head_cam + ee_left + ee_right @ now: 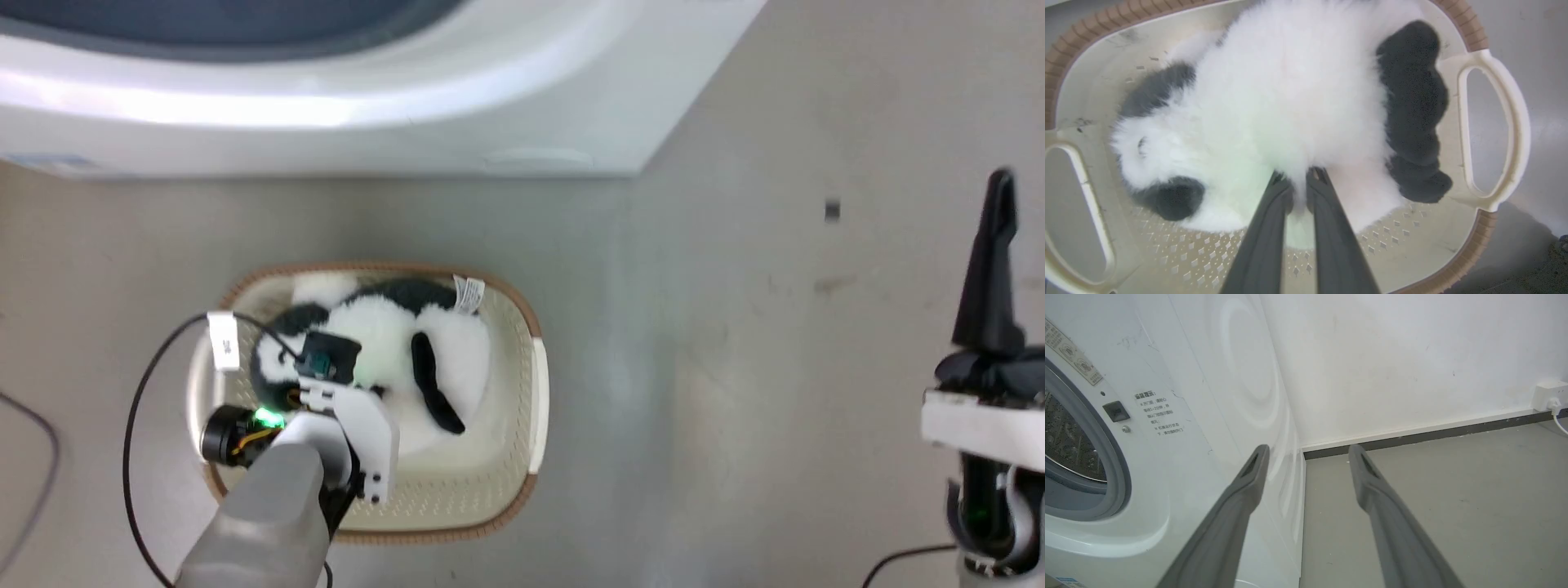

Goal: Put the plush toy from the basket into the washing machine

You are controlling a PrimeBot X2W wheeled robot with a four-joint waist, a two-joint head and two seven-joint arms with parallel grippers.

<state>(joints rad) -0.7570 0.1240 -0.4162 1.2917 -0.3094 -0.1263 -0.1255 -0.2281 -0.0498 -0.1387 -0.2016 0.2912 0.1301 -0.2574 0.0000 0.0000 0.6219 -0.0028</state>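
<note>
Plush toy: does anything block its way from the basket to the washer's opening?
Nothing visible does. The left gripper pinches the toy by its white fur in the basket, and the part of the washer opening in the right wrist view shows uncovered drum.

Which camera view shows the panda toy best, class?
The left wrist view: the panda toy is close and large in the basket, with the left gripper pinching its white fur. The head view has it smaller, partly behind the left arm. The right wrist view faces the washing machine.
</note>
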